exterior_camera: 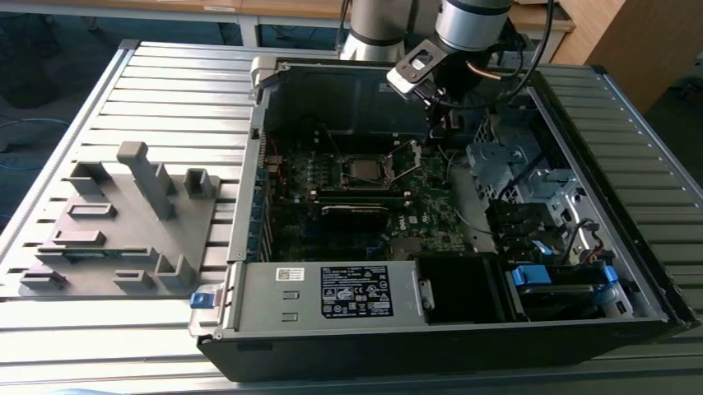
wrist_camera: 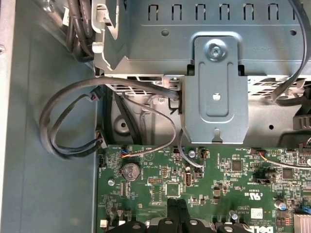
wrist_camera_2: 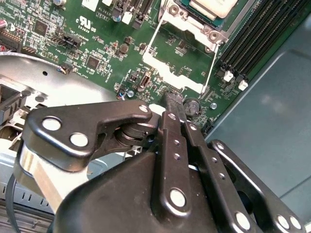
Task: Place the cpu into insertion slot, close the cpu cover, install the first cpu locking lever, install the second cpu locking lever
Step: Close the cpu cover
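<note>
The open computer case sits on the counter. Inside it, the end effector has its fingers pressed together, tip at the free edge of the raised cpu cover. The cpu lies in the insertion slot. Closing the cover well likely means a slow push along its hinge arc (minding the thin locking levers alongside), without scraping the green board.

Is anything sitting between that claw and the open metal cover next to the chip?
Nothing visible does. In the second wrist view the gripper, fingers together, has its tip right at the free edge of the open cpu cover, with only the circuit board beneath. The cpu lies seated just beyond the cover.
</note>
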`<state>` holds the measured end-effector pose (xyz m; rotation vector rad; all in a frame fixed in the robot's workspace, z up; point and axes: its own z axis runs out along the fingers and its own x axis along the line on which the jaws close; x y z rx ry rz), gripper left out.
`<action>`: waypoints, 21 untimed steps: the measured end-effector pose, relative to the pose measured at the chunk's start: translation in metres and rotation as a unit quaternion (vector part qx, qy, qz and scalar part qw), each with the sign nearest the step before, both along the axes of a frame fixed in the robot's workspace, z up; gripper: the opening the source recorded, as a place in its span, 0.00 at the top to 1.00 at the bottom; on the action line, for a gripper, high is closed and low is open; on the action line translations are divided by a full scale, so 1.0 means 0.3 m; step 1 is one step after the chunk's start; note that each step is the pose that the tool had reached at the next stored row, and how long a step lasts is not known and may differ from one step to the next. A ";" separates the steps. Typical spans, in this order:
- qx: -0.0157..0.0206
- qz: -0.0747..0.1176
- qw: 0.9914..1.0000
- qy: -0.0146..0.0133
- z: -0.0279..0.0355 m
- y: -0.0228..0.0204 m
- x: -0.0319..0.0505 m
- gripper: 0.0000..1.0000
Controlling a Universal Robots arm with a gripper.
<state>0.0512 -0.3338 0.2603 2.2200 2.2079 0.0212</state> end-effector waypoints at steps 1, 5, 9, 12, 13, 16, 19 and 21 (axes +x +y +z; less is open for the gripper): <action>0.000 0.000 1.000 0.000 0.000 0.000 0.000 0.90; 0.000 0.000 1.000 0.000 -0.005 0.000 0.000 0.90; 0.000 0.000 1.000 0.000 -0.007 0.000 0.000 0.90; 0.000 0.000 1.000 0.000 -0.008 0.000 0.000 0.90; 0.000 0.000 1.000 0.000 -0.008 0.000 0.000 0.90; 0.000 0.000 1.000 0.000 -0.011 0.000 0.000 0.90; 0.000 0.000 1.000 0.000 -0.015 0.000 0.000 0.90; 0.000 0.000 1.000 0.000 -0.016 0.000 0.000 0.90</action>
